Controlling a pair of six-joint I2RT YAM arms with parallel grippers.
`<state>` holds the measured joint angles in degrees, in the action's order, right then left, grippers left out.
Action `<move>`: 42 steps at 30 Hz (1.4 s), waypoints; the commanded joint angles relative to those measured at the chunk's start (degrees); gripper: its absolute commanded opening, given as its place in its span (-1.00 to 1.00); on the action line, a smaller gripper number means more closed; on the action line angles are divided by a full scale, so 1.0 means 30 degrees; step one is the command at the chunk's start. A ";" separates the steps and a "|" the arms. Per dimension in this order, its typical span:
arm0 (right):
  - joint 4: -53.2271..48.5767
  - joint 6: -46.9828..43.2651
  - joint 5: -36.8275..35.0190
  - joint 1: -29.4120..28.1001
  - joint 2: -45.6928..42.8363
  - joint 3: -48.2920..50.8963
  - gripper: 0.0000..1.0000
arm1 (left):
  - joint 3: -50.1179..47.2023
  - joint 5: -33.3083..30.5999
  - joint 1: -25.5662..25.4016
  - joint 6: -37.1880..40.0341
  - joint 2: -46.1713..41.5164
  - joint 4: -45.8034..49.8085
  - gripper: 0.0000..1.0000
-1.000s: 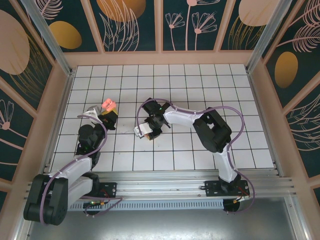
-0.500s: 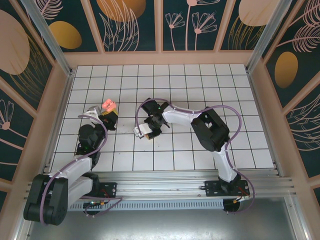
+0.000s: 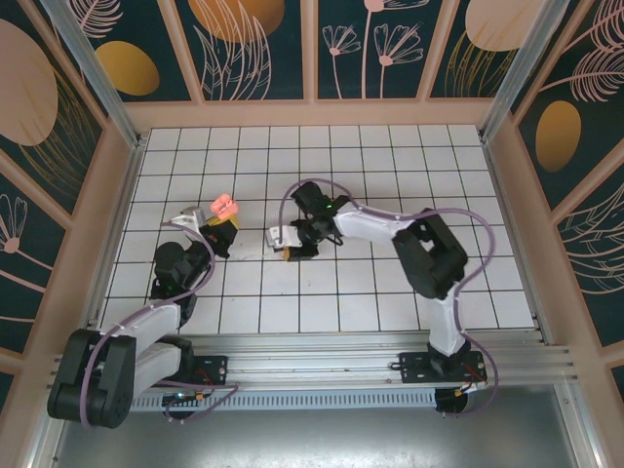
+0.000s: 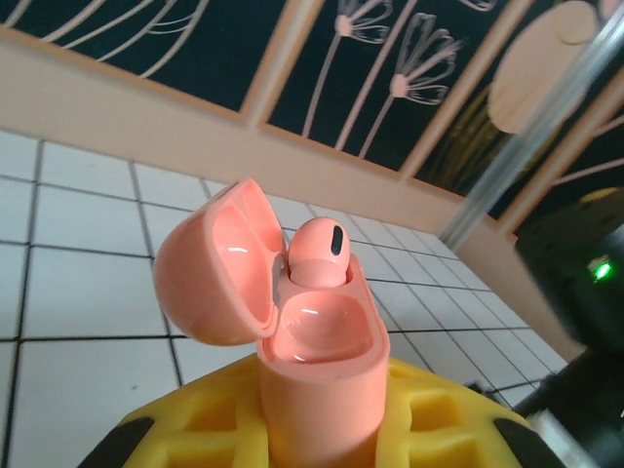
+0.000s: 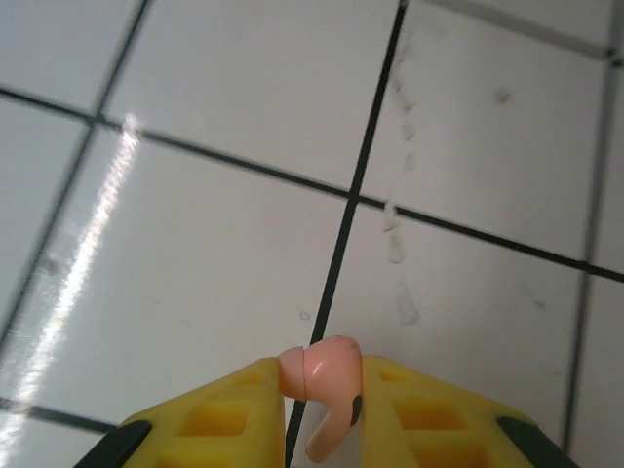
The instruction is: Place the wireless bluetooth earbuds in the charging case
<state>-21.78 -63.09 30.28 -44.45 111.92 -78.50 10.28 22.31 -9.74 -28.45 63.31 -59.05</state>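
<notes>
My left gripper [image 3: 218, 224] is shut on the salmon-pink charging case [image 3: 224, 206], held above the tiles left of centre. In the left wrist view the case [image 4: 322, 380] stands upright between the yellow fingers [image 4: 439, 419], lid swung open to the left. One pink earbud [image 4: 318, 255] sits in its far socket; the near socket [image 4: 322, 327] is bare. My right gripper [image 3: 287, 240] hovers a tile or so right of the case. Its yellow fingers [image 5: 219, 419] are shut on a second pink earbud [image 5: 322, 375], stem pointing down, just above a black grid line.
The white tiled floor [image 3: 390, 156] with black grid lines is ringed by a low pink wall [image 3: 312, 112]. Metal posts stand at the back corners [image 3: 517, 88]. An aluminium rail [image 3: 322, 356] with both arm bases runs along the near edge.
My right gripper has closed on the pink earbud and shifted up and away from the near edge. My left gripper has carried the open case slightly to the right.
</notes>
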 commanded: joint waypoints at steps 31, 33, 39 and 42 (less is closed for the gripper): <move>1.3733 2.8221 0.1133 0.3387 -1.4038 1.1401 -0.54 | 0.4056 0.4179 -0.3610 0.6793 0.2468 0.1904 -0.88; 1.1248 2.9344 0.0299 0.3386 -1.3789 1.0885 -0.54 | 0.4103 0.3298 -0.3605 0.6846 0.2296 0.2706 -0.89; 0.6117 3.3088 -0.3452 0.3108 -1.3340 1.0766 -0.55 | 0.4253 0.2341 -0.3610 0.6802 0.1938 0.4242 -0.88; 0.3839 3.3564 -0.5101 0.2806 -1.2539 1.0392 -0.55 | 0.4160 0.2320 -0.3614 0.6728 0.1837 0.4299 -0.88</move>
<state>0.56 32.40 22.83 -35.18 72.47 -45.06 21.45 30.30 -20.38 -9.02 70.04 -47.22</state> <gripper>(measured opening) 0.227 0.178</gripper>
